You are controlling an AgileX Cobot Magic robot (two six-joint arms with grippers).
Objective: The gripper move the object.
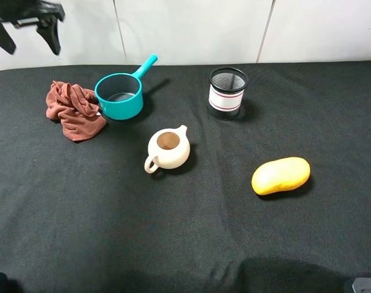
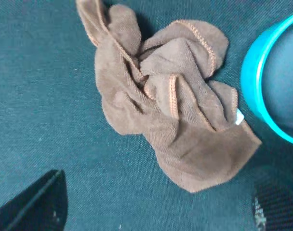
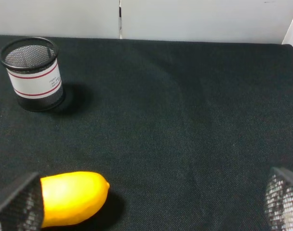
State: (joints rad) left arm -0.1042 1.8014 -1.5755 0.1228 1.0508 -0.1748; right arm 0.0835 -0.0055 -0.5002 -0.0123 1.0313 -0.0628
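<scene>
Cloth (image 1: 74, 110), rust-brown and ribbed, lies crumpled on the black table (image 1: 185, 244) at the far left, its edge just beside the teal pot (image 1: 119, 96). In the left wrist view the cloth (image 2: 170, 110) shows folds, stitched hems and a small white tag next to the pot's rim (image 2: 255, 91). Nothing grips it.

Left end effector (image 1: 28, 27) hangs above the table's far left corner, raised well clear of the cloth, with its 2 fingers spread apart. The same view from the wrist shows 1 dark fingertip (image 2: 38, 204) at one corner and another at the opposite corner, with the cloth lying free below them.

Right end effector (image 3: 146, 207) shows only as 2 fingertips at the edges of its wrist view, standing wide apart and empty, above the table near the yellow mango-shaped thing (image 3: 72, 197).

Cream teapot (image 1: 168, 148) sits near the middle of the table. Black mesh cup (image 1: 227, 92) with a white band stands behind it to the right, and the yellow thing (image 1: 280, 175) lies further right, well apart from the cloth.
</scene>
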